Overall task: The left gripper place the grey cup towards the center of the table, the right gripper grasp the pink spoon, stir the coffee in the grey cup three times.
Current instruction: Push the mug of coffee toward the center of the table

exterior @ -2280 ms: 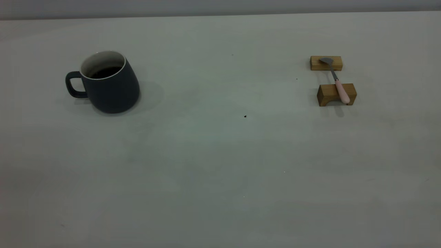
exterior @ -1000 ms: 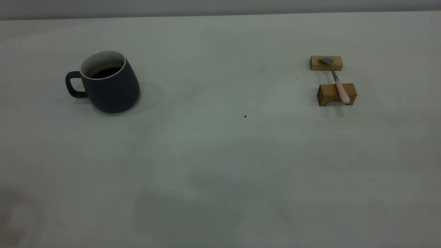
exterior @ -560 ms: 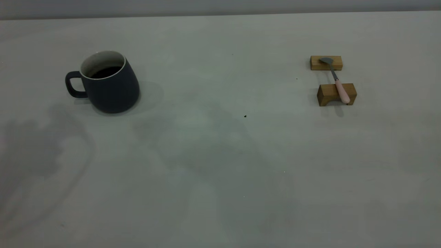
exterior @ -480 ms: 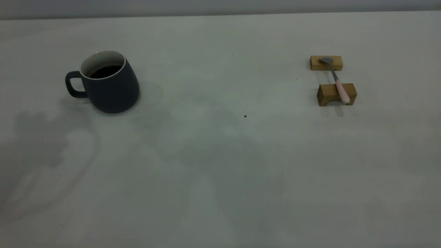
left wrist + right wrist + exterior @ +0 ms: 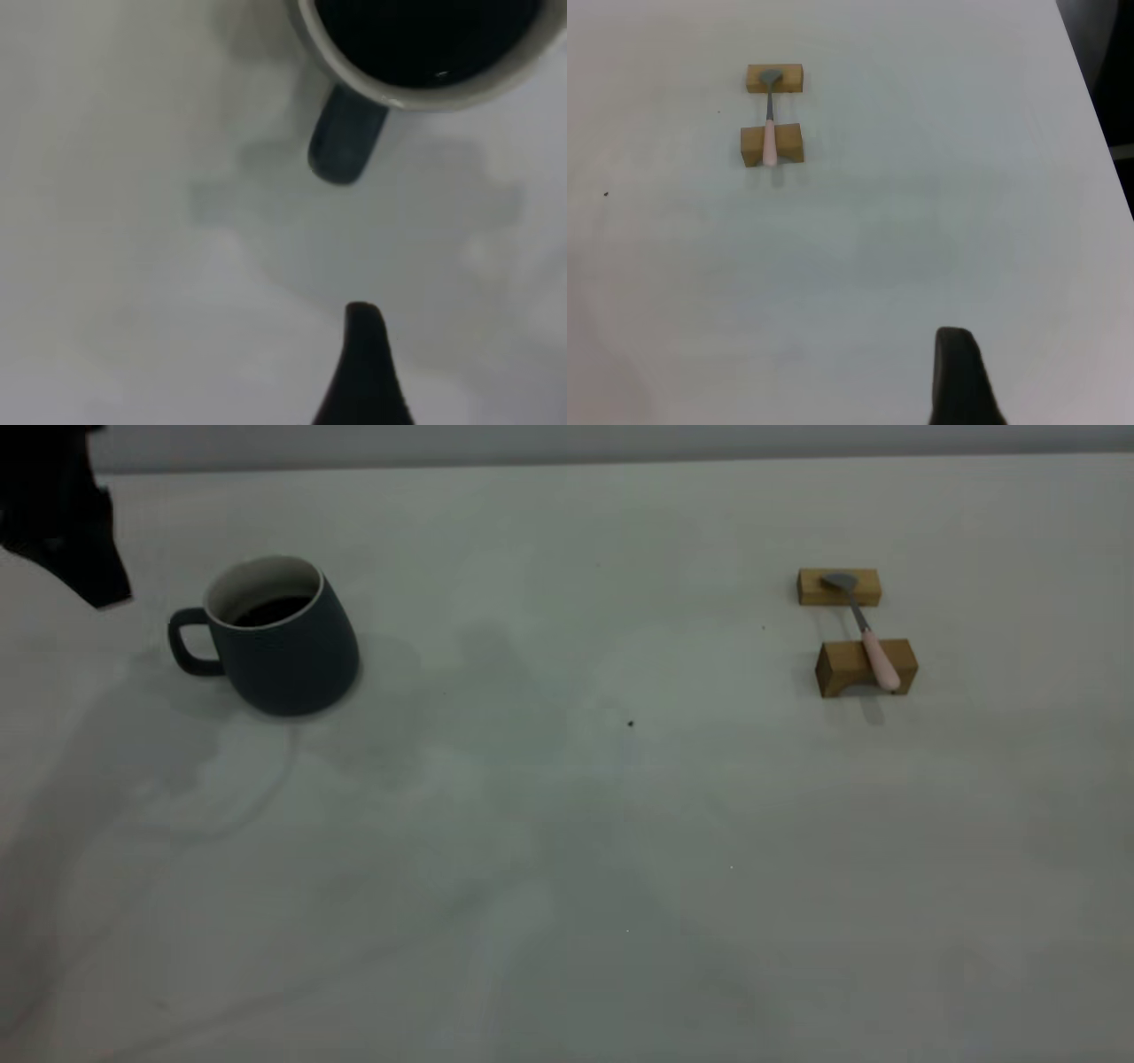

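The grey cup (image 5: pixel 282 654) stands upright at the table's (image 5: pixel 567 824) left, its handle (image 5: pixel 189 643) pointing left and dark coffee (image 5: pixel 271 609) inside. My left arm (image 5: pixel 64 518) hangs dark at the far left, above and left of the cup. In the left wrist view, my left gripper (image 5: pixel 447 359) hovers open short of the cup's handle (image 5: pixel 345 142), with one finger (image 5: pixel 367 376) showing. The pink spoon (image 5: pixel 879 659) lies across two wooden blocks at the right. My right gripper (image 5: pixel 1041 372) is open, far from the spoon (image 5: pixel 771 142), with one finger (image 5: pixel 958 381) showing.
The far wooden block (image 5: pixel 838 588) carries the spoon's bowl; the near arched block (image 5: pixel 864 669) carries its handle. A small dark speck (image 5: pixel 630 724) marks the table's middle. The table's right edge (image 5: pixel 1097 133) runs close beside the right gripper.
My left arm has come into the exterior view at the upper left, and its shadow has swept across the table toward the cup. Cup and spoon have not moved.
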Robot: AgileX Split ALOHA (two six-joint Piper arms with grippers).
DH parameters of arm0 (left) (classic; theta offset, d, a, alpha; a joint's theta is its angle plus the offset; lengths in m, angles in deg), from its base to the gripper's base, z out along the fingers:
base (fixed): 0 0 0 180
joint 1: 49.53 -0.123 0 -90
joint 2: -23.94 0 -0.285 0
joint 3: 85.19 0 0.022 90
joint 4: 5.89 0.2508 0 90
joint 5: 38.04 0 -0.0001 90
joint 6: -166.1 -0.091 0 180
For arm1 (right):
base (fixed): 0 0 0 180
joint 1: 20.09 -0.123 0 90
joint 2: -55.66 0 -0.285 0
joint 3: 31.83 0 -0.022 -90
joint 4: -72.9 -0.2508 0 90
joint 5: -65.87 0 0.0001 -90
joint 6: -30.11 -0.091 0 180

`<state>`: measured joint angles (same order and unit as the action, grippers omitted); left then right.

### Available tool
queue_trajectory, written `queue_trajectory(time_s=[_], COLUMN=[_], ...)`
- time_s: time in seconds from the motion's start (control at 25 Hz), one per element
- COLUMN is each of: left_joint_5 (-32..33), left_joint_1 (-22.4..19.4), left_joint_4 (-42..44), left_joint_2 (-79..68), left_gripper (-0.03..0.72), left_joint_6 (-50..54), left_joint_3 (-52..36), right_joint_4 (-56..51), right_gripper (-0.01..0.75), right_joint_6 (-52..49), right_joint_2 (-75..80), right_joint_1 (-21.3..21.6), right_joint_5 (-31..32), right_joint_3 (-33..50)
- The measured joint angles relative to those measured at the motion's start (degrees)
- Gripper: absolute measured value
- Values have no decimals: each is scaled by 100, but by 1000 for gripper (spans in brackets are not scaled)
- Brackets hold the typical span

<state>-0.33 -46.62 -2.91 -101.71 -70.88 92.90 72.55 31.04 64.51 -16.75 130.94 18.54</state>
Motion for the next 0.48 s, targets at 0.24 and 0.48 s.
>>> queue_trajectory(time_s=[0.24,0.48], left_joint_5=[-149,-331], left_joint_1=[57,160], left_joint_4=[184,208], left_joint_2=[-863,-1421], left_gripper=[649,627], left_joint_6=[-282,-543], left_joint_3=[594,1007], right_joint_4=[0,0], right_gripper=[511,511], right_joint_6=[-4,-4], right_joint_2=[0,0], right_joint_1=[0,0], right_joint_5=[0,0], right_joint_3=[0,0])
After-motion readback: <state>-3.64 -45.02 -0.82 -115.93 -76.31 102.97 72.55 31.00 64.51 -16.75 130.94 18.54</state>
